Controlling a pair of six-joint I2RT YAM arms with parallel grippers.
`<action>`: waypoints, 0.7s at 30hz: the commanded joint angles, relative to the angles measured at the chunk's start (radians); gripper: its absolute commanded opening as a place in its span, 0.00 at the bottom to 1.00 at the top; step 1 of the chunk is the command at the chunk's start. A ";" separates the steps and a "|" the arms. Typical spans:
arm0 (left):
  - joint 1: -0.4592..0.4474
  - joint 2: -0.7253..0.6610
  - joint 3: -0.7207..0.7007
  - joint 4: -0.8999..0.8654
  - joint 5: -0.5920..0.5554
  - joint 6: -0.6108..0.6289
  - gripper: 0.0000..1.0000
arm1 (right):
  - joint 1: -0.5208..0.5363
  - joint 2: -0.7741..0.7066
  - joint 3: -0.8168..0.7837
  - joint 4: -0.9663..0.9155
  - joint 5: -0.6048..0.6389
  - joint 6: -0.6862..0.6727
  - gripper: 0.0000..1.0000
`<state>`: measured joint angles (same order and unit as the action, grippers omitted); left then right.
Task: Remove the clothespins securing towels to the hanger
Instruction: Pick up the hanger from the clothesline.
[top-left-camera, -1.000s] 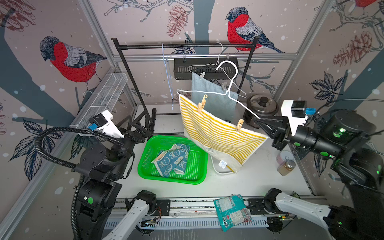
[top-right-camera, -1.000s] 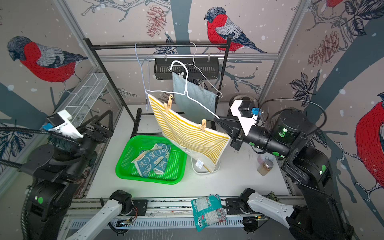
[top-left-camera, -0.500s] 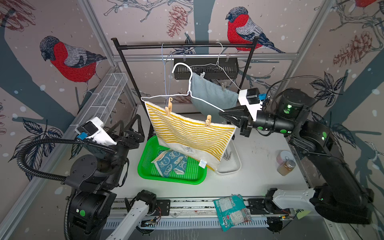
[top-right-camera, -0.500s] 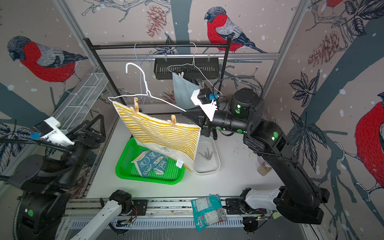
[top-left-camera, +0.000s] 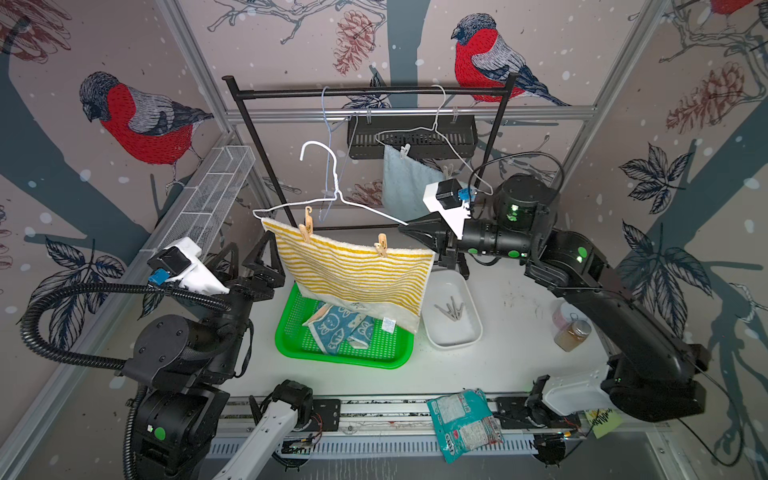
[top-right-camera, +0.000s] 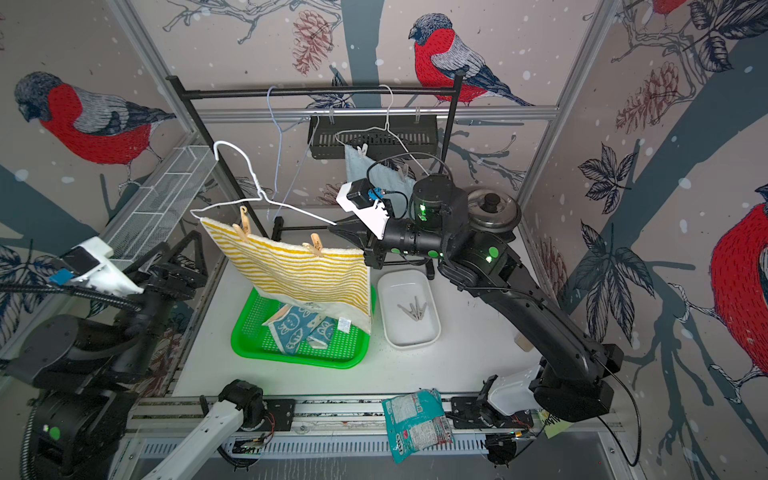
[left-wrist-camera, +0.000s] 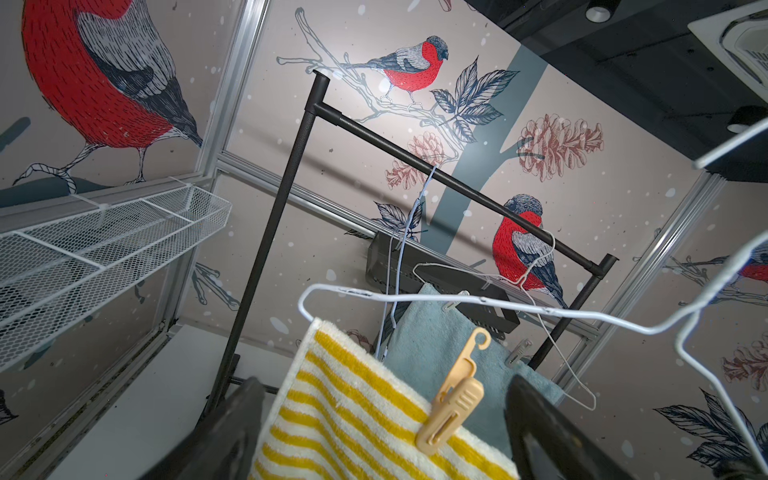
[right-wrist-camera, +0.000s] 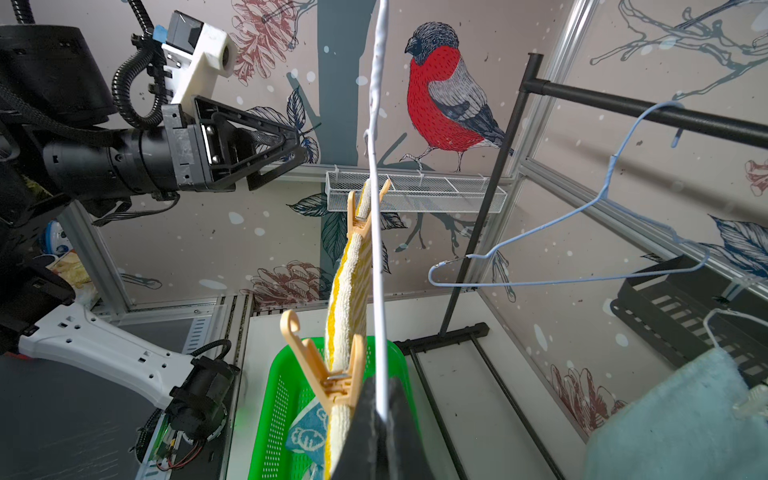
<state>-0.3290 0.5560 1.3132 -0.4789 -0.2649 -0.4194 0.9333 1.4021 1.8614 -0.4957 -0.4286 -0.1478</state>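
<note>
Down on the striped towel (top-left-camera: 353, 270), a white tag (top-left-camera: 388, 323), print unreadable.

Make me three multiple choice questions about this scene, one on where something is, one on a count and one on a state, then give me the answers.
1. Where does the teal towel with white figures lie?
A. Over the black rack
B. In the green tray
C. In the white tub

2. How many clothespins pin the striped towel to its hanger?
A. One
B. Two
C. Four

3. What is the right tool doing?
A. Open, clear of everything
B. Shut on a clothespin
C. Shut on the white hanger

Answers:
1 B: both top views show it crumpled inside the tray.
2 B: two tan pins sit along the towel's upper edge.
3 C: the right wrist view shows the hanger's wire running into its closed tip.
</note>
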 joint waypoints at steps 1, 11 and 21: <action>0.002 0.002 0.002 0.005 0.005 0.008 0.90 | 0.007 0.014 -0.024 0.132 -0.001 0.036 0.00; 0.002 0.020 0.047 0.040 0.165 -0.096 0.91 | 0.020 0.009 -0.270 0.343 0.040 0.071 0.00; 0.002 0.069 -0.073 0.209 0.361 -0.351 0.94 | 0.007 -0.066 -0.508 0.549 0.073 0.110 0.00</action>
<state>-0.3290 0.6270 1.2617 -0.3748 0.0380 -0.6693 0.9451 1.3510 1.3731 -0.0952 -0.3660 -0.0708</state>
